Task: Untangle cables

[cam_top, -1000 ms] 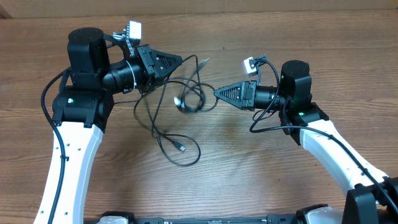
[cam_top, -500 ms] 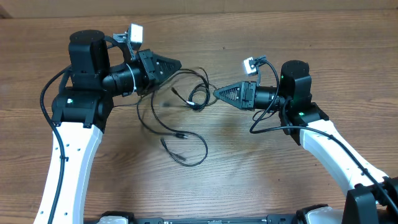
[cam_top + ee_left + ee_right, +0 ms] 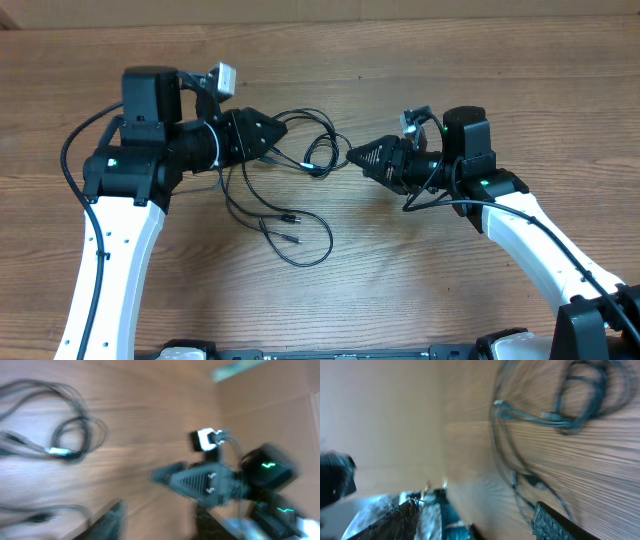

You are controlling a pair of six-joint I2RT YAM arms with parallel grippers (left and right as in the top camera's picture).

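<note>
The thin black cables (image 3: 318, 166) lie loose on the wooden table between my two arms. One loop sits near the middle, and a second loop with small plugs (image 3: 291, 216) lies lower down. My left gripper (image 3: 278, 130) is open at the left end of the tangle, and a cord runs just beside its tip. The right gripper (image 3: 352, 157) is open, pointing at the cables from the right. In the blurred left wrist view the left gripper (image 3: 157, 521) holds nothing and the cables (image 3: 65, 447) lie at the left. The right gripper (image 3: 475, 521) is also empty in the blurred right wrist view, with the cables (image 3: 545, 416) ahead of it.
The thicker black cords fixed to the arms hang beside the left arm (image 3: 72, 160) and under the right wrist (image 3: 425, 200). A wall edge runs along the back of the table (image 3: 420, 30).
Both grippers have opened and the cables have settled on the table. The lower loop slid right. The right wrist has turned and moved slightly left.
</note>
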